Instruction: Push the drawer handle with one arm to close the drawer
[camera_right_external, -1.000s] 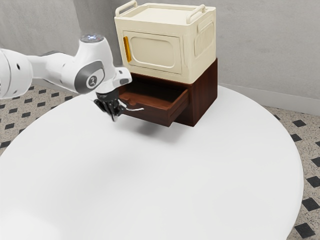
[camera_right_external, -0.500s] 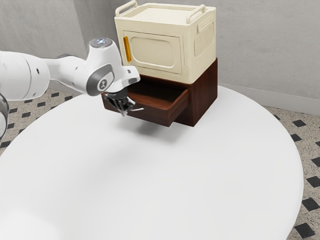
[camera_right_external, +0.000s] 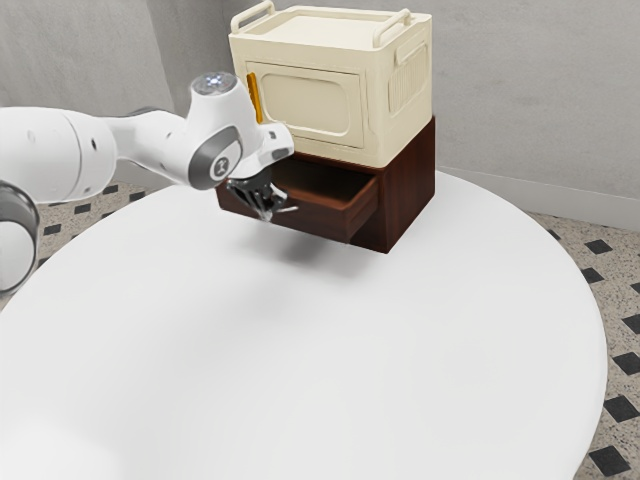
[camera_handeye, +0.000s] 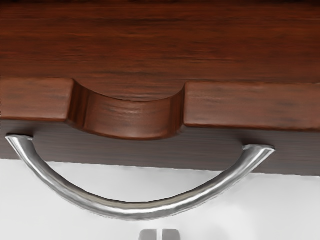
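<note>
The dark-red wooden drawer (camera_right_external: 325, 218) stands partly out of its dark-red wooden cabinet (camera_right_external: 405, 200), which sits near one o'clock on the round white table (camera_right_external: 320, 350). In the exterior view, the drawer juts toward about eight o'clock, so closing it calls for a push toward two. Its curved silver metal handle (camera_handeye: 137, 210) bows outward from the front panel, below the scooped notch (camera_handeye: 132, 117), offering a firm place to press.

My black two-finger gripper (camera_right_external: 268, 214) comes in from ten o'clock and hangs at the drawer front, outside the handle. The fingers (camera_handeye: 148, 234) are closed together with nothing between them — sensibly, since a blunt tip suits pushing better than grasping. They are near the middle of the bow, which should keep the drawer from skewing; whether they touch it I cannot tell. A push too low might slip under the handle — level pressure seems best.
</note>
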